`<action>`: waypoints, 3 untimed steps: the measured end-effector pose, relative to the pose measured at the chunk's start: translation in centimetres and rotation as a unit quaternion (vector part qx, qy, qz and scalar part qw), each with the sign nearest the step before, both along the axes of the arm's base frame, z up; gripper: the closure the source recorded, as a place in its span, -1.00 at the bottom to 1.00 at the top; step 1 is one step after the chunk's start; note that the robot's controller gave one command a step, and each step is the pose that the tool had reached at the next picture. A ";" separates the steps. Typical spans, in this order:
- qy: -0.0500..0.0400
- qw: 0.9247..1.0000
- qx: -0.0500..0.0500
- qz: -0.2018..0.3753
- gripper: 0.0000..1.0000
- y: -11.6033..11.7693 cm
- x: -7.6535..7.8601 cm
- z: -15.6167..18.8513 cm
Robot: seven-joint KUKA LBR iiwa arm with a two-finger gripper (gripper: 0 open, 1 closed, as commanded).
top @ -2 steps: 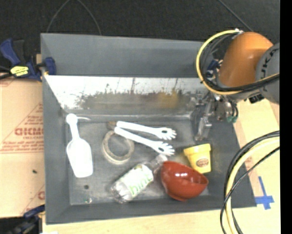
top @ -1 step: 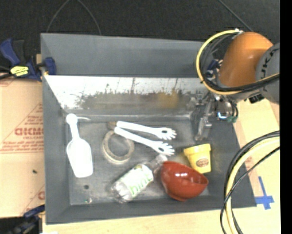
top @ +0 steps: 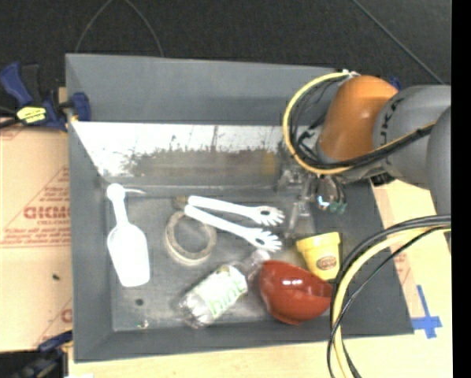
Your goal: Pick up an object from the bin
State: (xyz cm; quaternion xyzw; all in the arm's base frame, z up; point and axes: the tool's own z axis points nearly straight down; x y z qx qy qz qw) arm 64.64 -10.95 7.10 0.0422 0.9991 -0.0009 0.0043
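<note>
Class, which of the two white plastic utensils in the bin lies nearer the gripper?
The white plastic tongs with toothed tips, mid-bin; their tips end near the gripper, whereas the white plastic scoop lies far left.

One cam, overhead & slightly oblique, close on bin [top: 196, 93], arm [top: 424, 132] at right.

No writing on the things in the bin [top: 180, 85] can be read. The small yellow cup [top: 320, 252] at the right carries a round label with a reddish-brown mark, but its letters are too small to make out. The crushed clear bottle [top: 214, 294] near the front wall has a green and white printed wrapper, crumpled, with no word or number legible.
</note>
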 end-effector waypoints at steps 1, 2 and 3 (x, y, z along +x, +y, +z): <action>-0.005 1.000 -0.002 0.029 -1.00 0.3 0.6 1.5; -0.004 1.000 -0.001 0.006 -1.00 2.8 -0.4 0.1; -0.005 0.999 -0.001 -0.033 -1.00 4.1 -0.9 0.1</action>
